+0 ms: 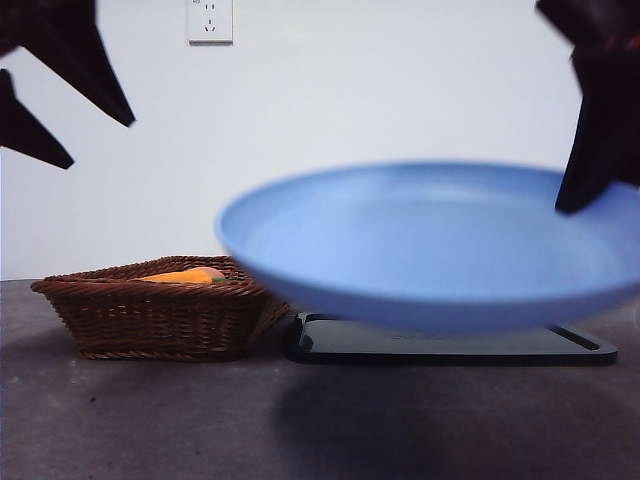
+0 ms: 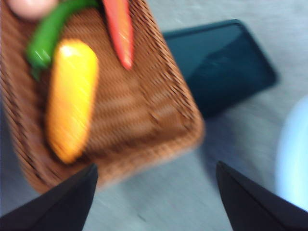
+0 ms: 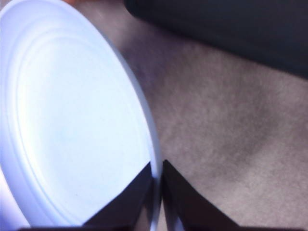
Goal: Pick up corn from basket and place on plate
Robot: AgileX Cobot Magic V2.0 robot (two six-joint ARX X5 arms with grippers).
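Front view first: the blue plate (image 1: 430, 250) hangs in the air above the counter (image 1: 150, 420), clear of the black tray (image 1: 450, 345) behind it, and the right gripper (image 1: 590, 190) has it by the rim at the far side. Right wrist view confirms it: the right gripper (image 3: 158, 180) has its jaws pinched together on the plate's (image 3: 72, 120) raised edge, the plate tilted and bare, nothing on it.

Over to the basket (image 1: 150, 315), sitting on the counter just beside the tray. The corn (image 2: 72, 96) lies inside it, untouched, next to a green pepper (image 2: 48, 36) and a carrot (image 2: 119, 29); the peach-coloured blob at the corner of that blurred left wrist view is probably a small round fruit. The left gripper (image 2: 154, 192) hovers over the near edge of the basket (image 2: 163, 120) with its jaws wide apart, holding nothing.

So the score: the plate is being handled, but the corn is not yet picked, not yet moved. By my reading the whole pick and place is still ahead, and the left gripper can go for the corn while the right still holds the plate up.

Writing? None readable. A wall socket (image 1: 210, 20) shows up top, no lettering legible on it.
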